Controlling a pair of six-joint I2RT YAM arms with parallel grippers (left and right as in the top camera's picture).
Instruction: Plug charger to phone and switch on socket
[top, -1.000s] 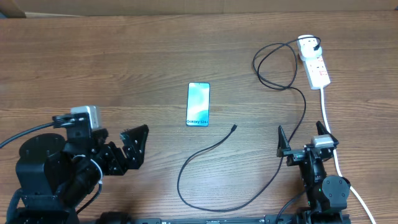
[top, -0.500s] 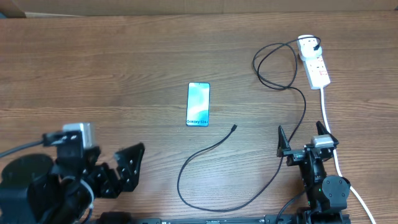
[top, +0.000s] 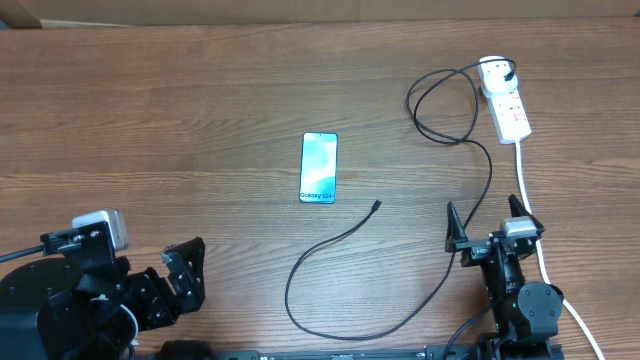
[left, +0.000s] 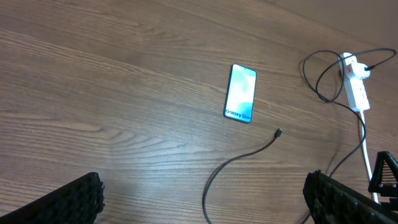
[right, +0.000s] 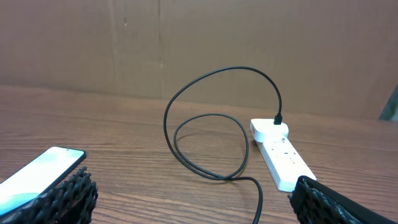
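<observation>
The phone (top: 319, 167) lies flat mid-table with its blue-and-white screen up; it also shows in the left wrist view (left: 240, 93) and at the right wrist view's left edge (right: 37, 174). The charger (top: 340, 240), a thin black cable, curves from its free tip (top: 376, 205) below-right of the phone, loops past the right arm and runs up to the socket (top: 508, 100), where its black plug sits in the far end. My left gripper (top: 186, 262) is open at the front left, far from the phone. My right gripper (top: 483, 215) is open at the front right, empty.
The socket's white cord (top: 535, 240) runs down the right side past the right arm. The black cable makes loose loops (right: 205, 143) just left of the socket (right: 283, 152). A brown cardboard wall (right: 186, 37) stands behind the table.
My left arm has drawn back toward the front-left corner, away from the phone, jaws still open. The right arm, phone and cable have not moved.
</observation>
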